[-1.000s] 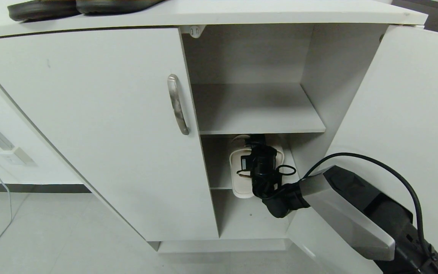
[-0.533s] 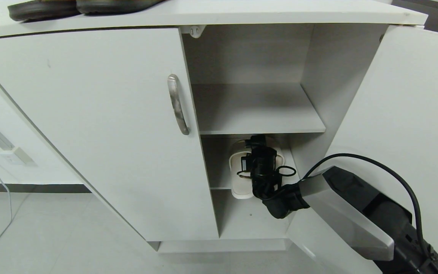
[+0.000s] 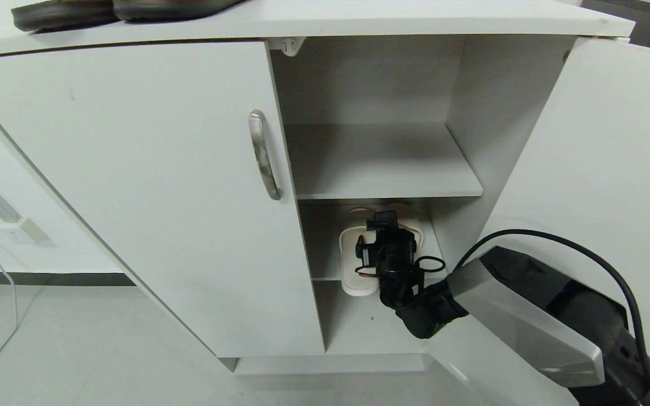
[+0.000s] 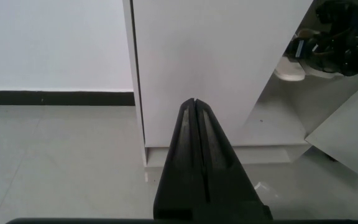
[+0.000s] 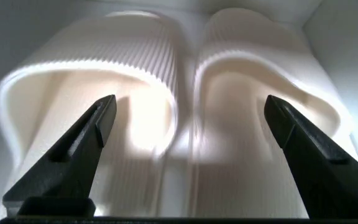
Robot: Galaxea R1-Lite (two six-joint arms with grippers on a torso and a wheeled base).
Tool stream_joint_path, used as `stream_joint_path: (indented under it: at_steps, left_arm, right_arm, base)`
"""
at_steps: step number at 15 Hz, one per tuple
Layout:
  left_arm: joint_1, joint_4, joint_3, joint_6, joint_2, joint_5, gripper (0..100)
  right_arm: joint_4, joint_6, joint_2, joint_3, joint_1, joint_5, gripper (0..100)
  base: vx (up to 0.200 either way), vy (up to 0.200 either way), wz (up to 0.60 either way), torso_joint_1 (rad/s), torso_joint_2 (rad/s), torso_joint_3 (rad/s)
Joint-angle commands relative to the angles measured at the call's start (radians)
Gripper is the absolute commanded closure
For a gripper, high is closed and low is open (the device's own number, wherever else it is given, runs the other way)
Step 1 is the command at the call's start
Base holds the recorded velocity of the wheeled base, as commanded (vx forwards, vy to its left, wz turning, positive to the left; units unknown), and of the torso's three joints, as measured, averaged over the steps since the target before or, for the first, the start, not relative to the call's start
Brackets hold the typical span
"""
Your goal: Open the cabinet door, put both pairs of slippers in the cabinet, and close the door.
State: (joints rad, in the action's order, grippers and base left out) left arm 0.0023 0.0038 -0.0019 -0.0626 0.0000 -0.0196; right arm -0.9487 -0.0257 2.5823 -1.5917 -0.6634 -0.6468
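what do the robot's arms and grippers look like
The right arm has a smooth silver-grey shell over black parts, ending in a black wrist. A thick black cable arcs along it. The right gripper is matte black with two long tapered fingers. The left gripper is also black, its flat halves narrowing to a rounded tip with a thin seam between them.

Left gripper (image 4: 194,104) pressed closed above floor (image 4: 61,155), white cabinet door (image 4: 216,56) ahead, pale slipper (image 4: 289,69) inside
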Motion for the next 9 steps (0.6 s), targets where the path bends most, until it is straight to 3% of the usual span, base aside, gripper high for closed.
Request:
stream_joint_path:
  at_steps: [1, 9]
  left_arm:
    - [0.001, 0.001, 0.0, 0.0, 0.0, 0.0, 100]
    - [0.001, 0.001, -0.001, 0.003, 0.0, -0.002, 100]
  right_arm:
    - [-0.051, -0.002, -0.1, 0.134, -0.031, 0.001, 0]
    - [-0.203, 0.001, -0.412, 0.731, -0.134, 0.067, 0]
  base:
    - [0.0, 0.0, 0.0, 0.0, 0.0, 0.0]
    - [0.0, 0.0, 0.0, 0.0, 0.0, 0.0]
